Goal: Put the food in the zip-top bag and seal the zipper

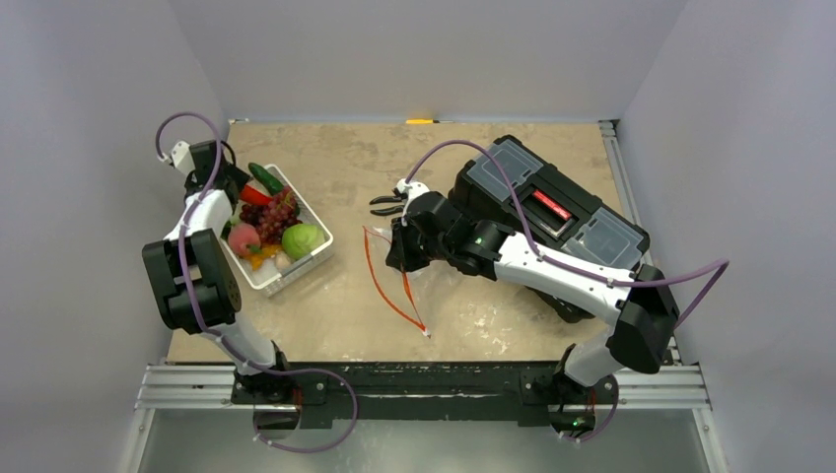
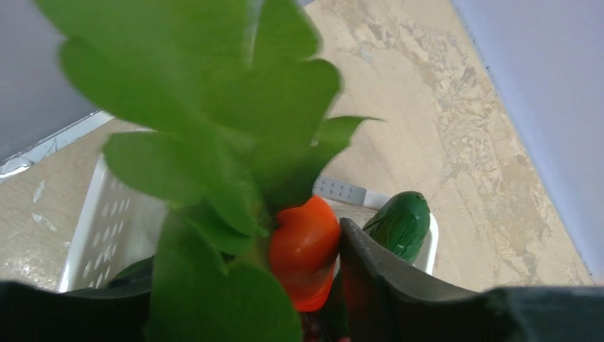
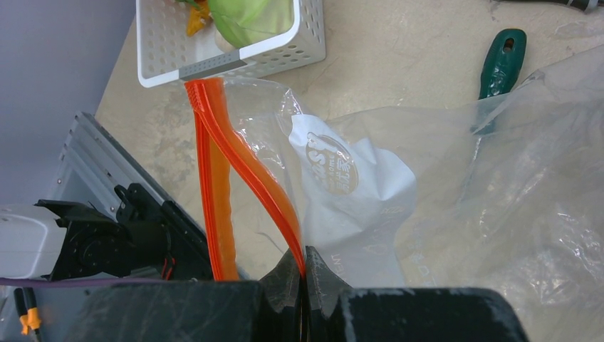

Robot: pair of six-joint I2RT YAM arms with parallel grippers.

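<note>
A white basket (image 1: 296, 268) at the left holds the food: cucumber (image 1: 264, 177), grape bunch (image 1: 276, 217), peach (image 1: 243, 238), cabbage (image 1: 302, 239) and carrot (image 1: 254, 194). My left gripper (image 1: 237, 192) is down in the basket's far end. In the left wrist view the orange carrot (image 2: 305, 249) sits between the jaws, pressed against the right finger (image 2: 377, 285); its green leaves (image 2: 214, 107) hide the other finger. The clear zip-top bag (image 3: 427, 214) lies mid-table. My right gripper (image 3: 305, 260) is shut on its orange-red zipper (image 3: 249, 171), and the mouth gapes.
Black-handled pliers (image 1: 386, 204) lie just beyond the right gripper. A large black toolbox (image 1: 547, 207) fills the right back of the table. A green-handled tool (image 3: 501, 60) lies by the bag. Grey walls close in on three sides.
</note>
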